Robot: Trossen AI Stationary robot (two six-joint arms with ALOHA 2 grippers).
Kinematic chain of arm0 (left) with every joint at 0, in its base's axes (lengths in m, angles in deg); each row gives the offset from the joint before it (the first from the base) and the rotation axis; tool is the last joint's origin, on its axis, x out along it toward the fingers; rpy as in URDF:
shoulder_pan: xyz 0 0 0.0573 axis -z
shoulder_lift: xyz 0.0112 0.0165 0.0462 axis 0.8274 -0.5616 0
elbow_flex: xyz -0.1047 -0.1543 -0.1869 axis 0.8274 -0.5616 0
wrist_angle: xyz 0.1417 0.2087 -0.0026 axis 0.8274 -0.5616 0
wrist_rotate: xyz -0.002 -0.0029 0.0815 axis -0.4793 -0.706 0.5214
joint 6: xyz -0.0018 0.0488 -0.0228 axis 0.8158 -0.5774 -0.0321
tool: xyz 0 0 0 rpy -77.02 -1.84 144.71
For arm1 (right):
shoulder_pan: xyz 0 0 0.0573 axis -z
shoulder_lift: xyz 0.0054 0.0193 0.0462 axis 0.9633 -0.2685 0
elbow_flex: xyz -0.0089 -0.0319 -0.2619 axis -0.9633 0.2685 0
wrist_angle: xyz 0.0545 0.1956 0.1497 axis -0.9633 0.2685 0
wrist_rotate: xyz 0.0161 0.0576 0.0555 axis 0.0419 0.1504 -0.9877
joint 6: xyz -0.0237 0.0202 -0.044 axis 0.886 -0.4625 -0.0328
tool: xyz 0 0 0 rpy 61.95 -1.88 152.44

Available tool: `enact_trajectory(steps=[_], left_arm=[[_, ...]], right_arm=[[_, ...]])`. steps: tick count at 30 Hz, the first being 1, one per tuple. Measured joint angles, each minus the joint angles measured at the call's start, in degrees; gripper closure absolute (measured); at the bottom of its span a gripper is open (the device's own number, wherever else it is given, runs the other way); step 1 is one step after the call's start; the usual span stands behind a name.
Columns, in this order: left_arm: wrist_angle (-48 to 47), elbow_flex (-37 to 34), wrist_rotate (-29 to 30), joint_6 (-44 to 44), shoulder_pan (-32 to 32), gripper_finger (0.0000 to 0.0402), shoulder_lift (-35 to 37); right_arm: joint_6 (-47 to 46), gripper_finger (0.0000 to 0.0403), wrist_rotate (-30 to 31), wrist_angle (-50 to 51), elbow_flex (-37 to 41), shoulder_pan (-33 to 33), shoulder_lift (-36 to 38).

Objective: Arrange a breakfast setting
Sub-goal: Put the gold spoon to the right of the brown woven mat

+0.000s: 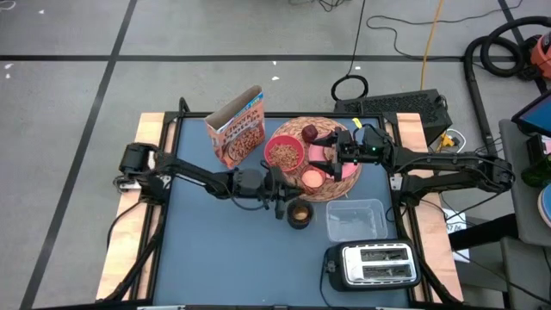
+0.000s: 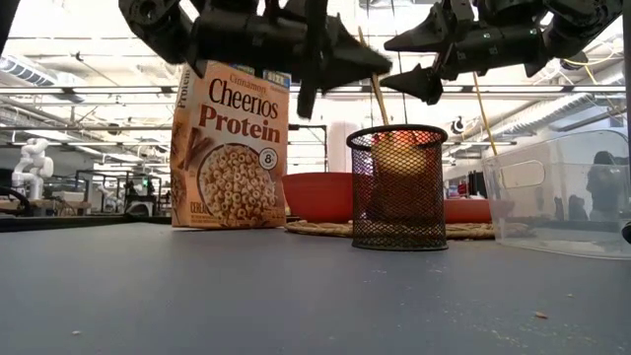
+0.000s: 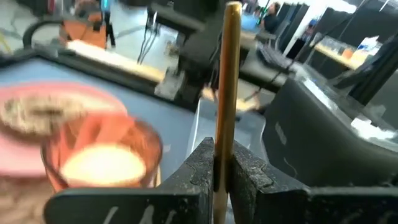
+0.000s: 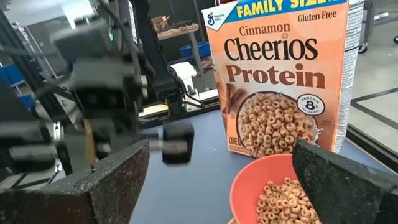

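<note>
On the surface [image 1: 215, 250], the cereal box [image 1: 237, 129] stands beside the mat [image 1: 340, 189] carrying the filled bowl [image 1: 285, 154]. The right hand [image 1: 337, 153] hovers released over the mat. The left hand [image 3: 222, 163], above the mesh cup [image 1: 300, 213], is clenched low on a thin wooden stick [image 3: 229, 74]: light, stiff, likely to pivot.

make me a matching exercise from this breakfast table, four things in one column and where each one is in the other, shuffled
Things:
1. cereal box
2. pink bowl
3. wooden stick
4. toaster

Places or states:
A. on the wicker mat, with cereal rings in it
B. clamped between the left gripper jaws
C. on the table by its near edge, next to the clear tub
D. upright on the table, top flaps open, beside the mat

Pairs: 1-D, 2-A, 3-B, 4-C
</note>
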Motion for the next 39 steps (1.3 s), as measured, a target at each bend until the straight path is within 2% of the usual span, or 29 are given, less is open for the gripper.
enact_trajectory(steps=[8, 22, 30, 39], left_arm=[[-2.25, 0.00, 0.01, -4.14, -0.32, 0.0373, 8.87], [2.29, 0.02, 1.45, -14.37, -4.06, 0.0373, 22.89], [9.23, 0.02, 1.71, -16.54, -7.40, 0.0373, 24.10], [10.50, 0.02, 1.77, -16.26, -10.21, 0.0373, 24.12]], right_arm=[[0.36, 0.0022, 0.07, 0.06, 0.00, 0.04, 0.00], [1.70, 0.0022, 0.09, -1.23, 0.00, -0.43, -0.19], [2.08, 0.0022, 0.09, -17.12, 0.00, -2.95, -5.84], [3.02, 0.0022, 0.07, -32.55, 0.00, -5.15, -15.45]])
